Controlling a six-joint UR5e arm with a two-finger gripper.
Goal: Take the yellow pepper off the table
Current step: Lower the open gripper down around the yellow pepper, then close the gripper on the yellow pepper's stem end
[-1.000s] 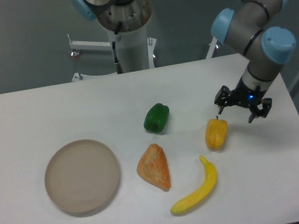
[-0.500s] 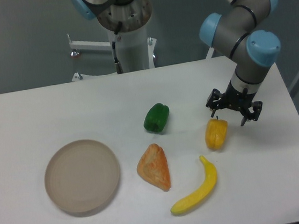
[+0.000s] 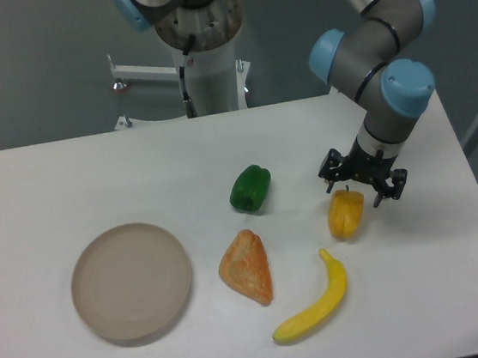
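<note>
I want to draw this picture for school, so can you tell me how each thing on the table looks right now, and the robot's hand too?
Small glossy yellow bell pepper: lying on the white table, not gripped.
End effector: open, fingers pointing down, just above the yellow pepper's top.
Small green bell pepper: lying on its side, untouched.
Orange triangular wedge: lying flat.
Long curved yellow banana: lying flat.
Round beige plate: empty.

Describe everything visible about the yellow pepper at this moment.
The yellow pepper is a small, stubby, glossy yellow-orange bell pepper with lobed sides and a short dark stem at its far end. It lies on the white table, to the right of the orange wedge and just beyond the banana's upper tip, touching neither. The gripper hangs open above its stem end; whether a finger touches it cannot be told. It is not yet grasped.
</note>
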